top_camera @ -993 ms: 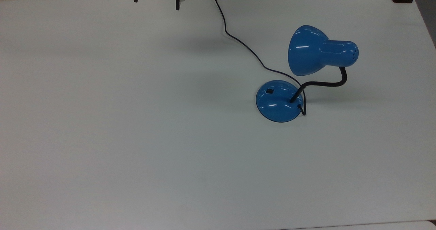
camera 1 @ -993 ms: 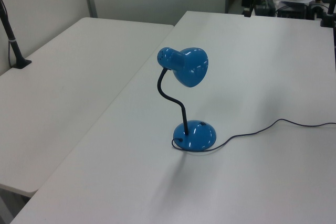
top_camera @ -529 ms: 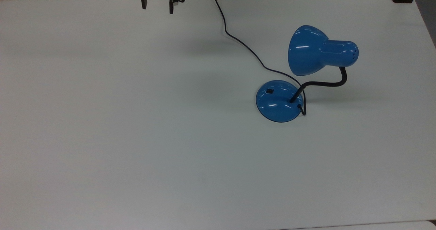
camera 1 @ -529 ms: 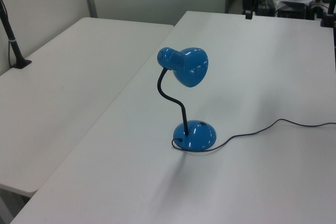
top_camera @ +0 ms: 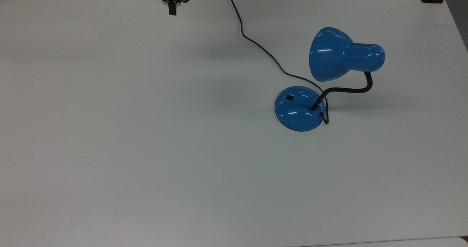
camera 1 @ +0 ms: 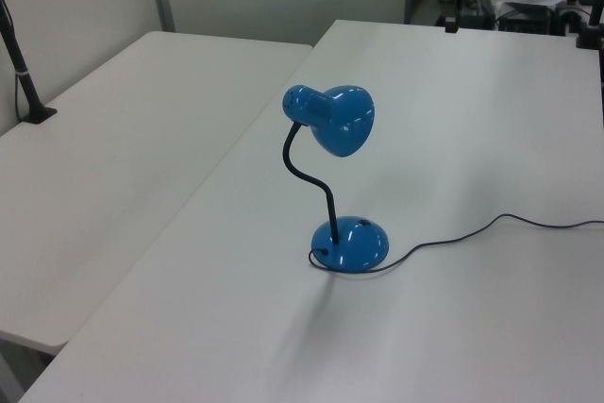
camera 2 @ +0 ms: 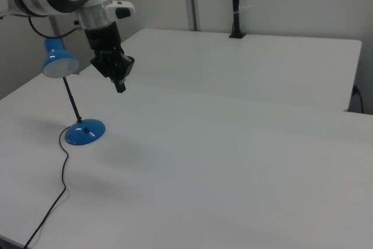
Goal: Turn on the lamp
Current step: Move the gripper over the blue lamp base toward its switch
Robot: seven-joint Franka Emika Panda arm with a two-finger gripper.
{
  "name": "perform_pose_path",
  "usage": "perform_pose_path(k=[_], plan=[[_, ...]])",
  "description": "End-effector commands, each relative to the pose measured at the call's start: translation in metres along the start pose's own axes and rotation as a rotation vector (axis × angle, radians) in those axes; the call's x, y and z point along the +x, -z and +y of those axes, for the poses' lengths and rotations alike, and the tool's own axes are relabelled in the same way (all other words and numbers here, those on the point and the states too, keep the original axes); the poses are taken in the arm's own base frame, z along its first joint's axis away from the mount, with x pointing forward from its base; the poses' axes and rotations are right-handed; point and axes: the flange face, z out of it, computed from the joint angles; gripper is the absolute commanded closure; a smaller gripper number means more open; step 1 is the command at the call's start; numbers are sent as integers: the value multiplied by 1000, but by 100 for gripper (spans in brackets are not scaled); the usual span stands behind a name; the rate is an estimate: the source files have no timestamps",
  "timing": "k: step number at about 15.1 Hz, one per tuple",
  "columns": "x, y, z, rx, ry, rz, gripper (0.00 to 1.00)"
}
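My pincer [top_camera: 172,10], fingers pressed together and empty, hangs at the top view's upper edge. The lamp [top_camera: 321,82] stands well apart, toward the top view's right; its switch [top_camera: 289,97] faces my side.

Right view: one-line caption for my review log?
Shut gripper hangs above the white table, apart from the unlit blue lamp.
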Motion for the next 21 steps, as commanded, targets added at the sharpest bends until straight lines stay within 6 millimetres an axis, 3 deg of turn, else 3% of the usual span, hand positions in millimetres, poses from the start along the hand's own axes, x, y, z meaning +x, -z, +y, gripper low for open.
perform_pose_path(k=[1, 5, 9, 14, 19, 21], plan=[[3, -19, -19, 33, 88, 11, 100], [12, -59, -69, 38, 174, 58, 100], [12, -98, -142, 50, 295, 150, 100], [21, -129, -205, 91, 390, 237, 100], [22, -172, -249, 128, 446, 319, 100], [23, -183, -254, 130, 473, 320, 100]])
